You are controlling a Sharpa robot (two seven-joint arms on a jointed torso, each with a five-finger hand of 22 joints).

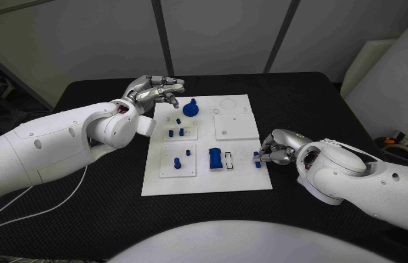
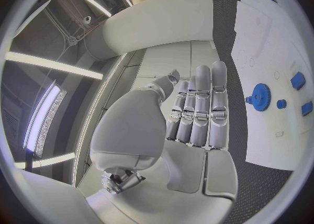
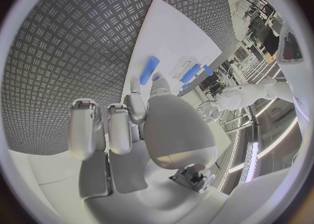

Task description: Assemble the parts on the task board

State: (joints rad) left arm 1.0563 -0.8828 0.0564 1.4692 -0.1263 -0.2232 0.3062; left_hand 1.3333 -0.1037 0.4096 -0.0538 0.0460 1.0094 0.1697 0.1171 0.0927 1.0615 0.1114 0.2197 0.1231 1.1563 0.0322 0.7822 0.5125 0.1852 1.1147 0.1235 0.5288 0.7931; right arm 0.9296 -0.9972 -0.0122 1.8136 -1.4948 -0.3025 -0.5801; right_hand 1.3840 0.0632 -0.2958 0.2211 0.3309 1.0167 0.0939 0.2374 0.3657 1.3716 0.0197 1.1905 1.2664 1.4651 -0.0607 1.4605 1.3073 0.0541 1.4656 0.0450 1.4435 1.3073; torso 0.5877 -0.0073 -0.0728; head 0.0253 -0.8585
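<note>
Left hand point(image 1: 155, 91) empty, fingers straight, off task board point(image 1: 242, 183) far-left corner; right hand point(image 1: 278, 147) clenched at right edge.

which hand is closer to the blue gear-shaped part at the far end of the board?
Left. The left hand hovers just beside the blue gear-shaped part, its fingers stretched out and empty. The right hand sits at the white task board's opposite, near-right edge.

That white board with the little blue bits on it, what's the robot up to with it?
The robot is assembling small blue parts on the white task board. Its right robot hand is at the board's right edge, right by a small blue peg; whether it grips the peg isn't clear. The left robot hand hovers open near the far left corner, beside a blue gear. Other parts sit in the board.
</note>
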